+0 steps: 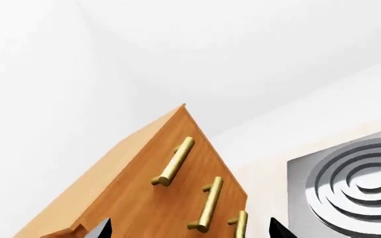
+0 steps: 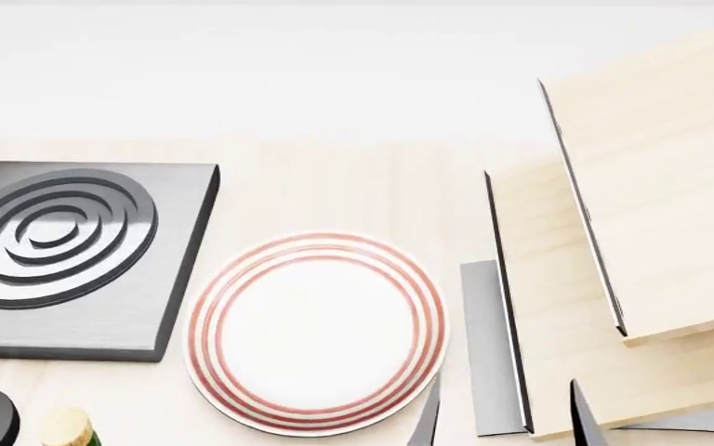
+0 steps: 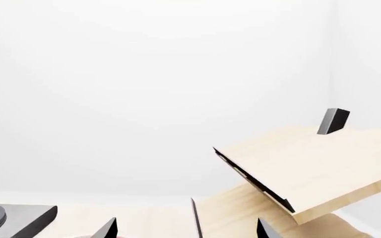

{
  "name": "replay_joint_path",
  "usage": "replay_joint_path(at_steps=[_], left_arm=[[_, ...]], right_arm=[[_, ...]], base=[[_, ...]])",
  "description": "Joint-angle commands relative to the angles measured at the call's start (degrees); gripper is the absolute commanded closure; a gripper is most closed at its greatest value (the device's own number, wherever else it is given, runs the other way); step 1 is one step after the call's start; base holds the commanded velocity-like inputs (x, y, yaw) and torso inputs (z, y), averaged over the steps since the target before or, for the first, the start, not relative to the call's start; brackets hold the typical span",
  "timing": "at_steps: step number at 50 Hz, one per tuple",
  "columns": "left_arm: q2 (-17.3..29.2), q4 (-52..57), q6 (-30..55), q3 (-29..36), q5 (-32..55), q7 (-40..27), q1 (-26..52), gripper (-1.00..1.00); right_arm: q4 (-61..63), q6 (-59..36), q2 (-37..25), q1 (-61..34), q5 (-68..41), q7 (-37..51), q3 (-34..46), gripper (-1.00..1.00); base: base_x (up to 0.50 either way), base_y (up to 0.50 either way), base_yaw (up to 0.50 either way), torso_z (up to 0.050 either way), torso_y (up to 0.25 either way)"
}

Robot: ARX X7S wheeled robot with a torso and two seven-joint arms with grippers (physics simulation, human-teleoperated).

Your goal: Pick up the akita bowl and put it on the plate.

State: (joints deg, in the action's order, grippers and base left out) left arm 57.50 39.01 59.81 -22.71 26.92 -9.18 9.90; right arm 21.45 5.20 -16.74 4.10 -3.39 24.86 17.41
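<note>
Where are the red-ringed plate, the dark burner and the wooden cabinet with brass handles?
plate [image 2: 316, 332], head view, bare white centre.
burner [image 2: 53, 232], head view, middle of raised rings.
cabinet [image 1: 147, 196], left wrist view, wooden front.

The plate [image 2: 316, 333] is set on the table [image 2: 332, 186], near the front edge of the head view. The burner [image 2: 78, 255] is placed just left of it, a narrow gap being left between them. To the right of the plate, stepped wooden panels [image 2: 654, 204] are stacked, the upper one overhanging the lower. In the left wrist view, a cabinet [image 1: 157, 188] with three handles [image 1: 174, 162] is seen beside the burner [image 1: 356, 183].
</note>
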Motion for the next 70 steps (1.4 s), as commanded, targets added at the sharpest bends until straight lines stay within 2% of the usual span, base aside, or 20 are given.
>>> replay_joint_path(at_steps=[1,13,25,29,45,61,70], left_arm=[[3.4,-4.9,3.8,1.8,0.8,1.2,1.5,-1.0],[5.5,-4.0,10.7,-0.5,4.9,4.6,0.8,-1.0],[6.3,1.7,14.1,-11.4,9.4,16.4,-10.3,-1.0],[5.8,0.5,16.9,-12.8,11.6,17.3,-9.1,-1.0],[3.7,0.1,18.6,-17.8,14.0,21.9,-12.7,-1.0],[-0.5,-3.2,12.3,-21.1,10.0,25.7,-20.9,-1.0],[-1.7,-2.2,13.2,-23.7,10.1,26.4,-22.9,-1.0]], right_arm=[[-0.3,0.3,-0.1,0.0,0.1,0.3,0.3,-1.0],[-0.8,0.3,-0.2,-0.3,-0.4,0.5,0.4,-1.0],[-0.8,-0.2,-0.3,-0.7,-0.7,0.7,0.5,-1.0],[-1.0,0.0,-0.3,-0.8,-0.9,0.7,0.5,-1.0],[-2.2,0.2,-0.4,-1.2,-1.1,1.1,0.7,-1.0],[-4.1,0.9,-0.1,-1.6,-1.2,1.2,1.4,-1.0],[-4.0,0.7,-0.2,-1.7,-1.3,1.4,1.5,-1.0]], base=[[0.0,0.0,0.0,0.0,0.0],[0.0,0.0,0.0,0.0,0.0],[0.0,0.0,0.0,0.0,0.0],[0.0,0.0,0.0,0.0,0.0],[0.0,0.0,0.0,0.0,0.0],[0.0,0.0,0.0,0.0,0.0],[0.0,0.0,0.0,0.0,0.0]])
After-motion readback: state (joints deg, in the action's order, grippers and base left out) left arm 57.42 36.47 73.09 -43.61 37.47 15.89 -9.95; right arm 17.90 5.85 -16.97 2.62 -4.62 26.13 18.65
